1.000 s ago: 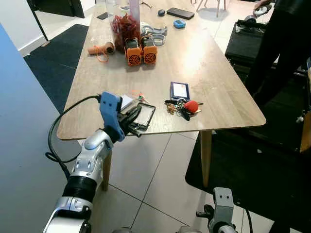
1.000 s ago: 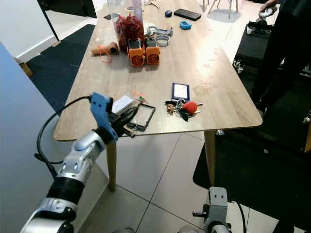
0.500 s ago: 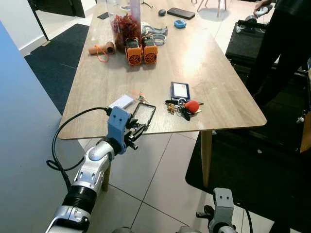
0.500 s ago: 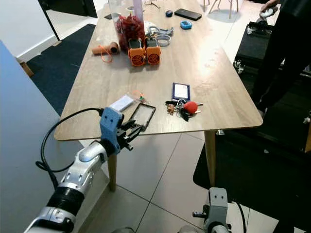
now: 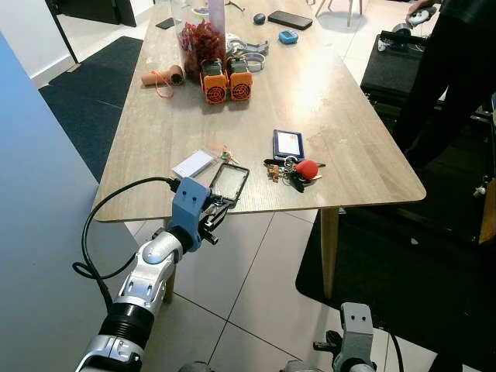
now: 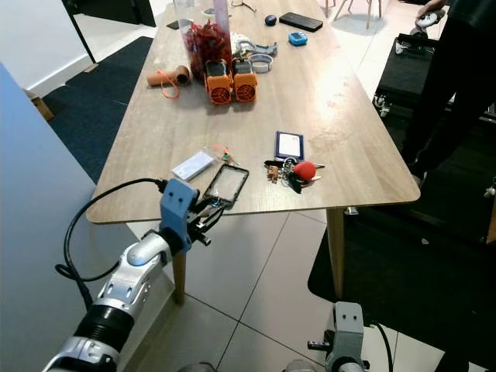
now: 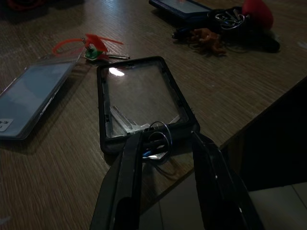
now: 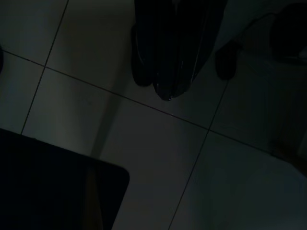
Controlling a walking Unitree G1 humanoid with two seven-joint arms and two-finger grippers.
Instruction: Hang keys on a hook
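orange batteries (image 5: 226,80): 2 | key bunches (image 5: 293,172): 2 | phone cases (image 5: 228,184): 1

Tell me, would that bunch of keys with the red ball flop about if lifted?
Probably: the keys sprawl loosely from a ring on the table, so they would likely dangle and swing. The red ball looks round, so it might roll.

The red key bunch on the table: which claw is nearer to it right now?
Left. The left claw is at the table's near edge by the black phone case, beside the red key bunch. The right claw hangs low over the floor tiles.
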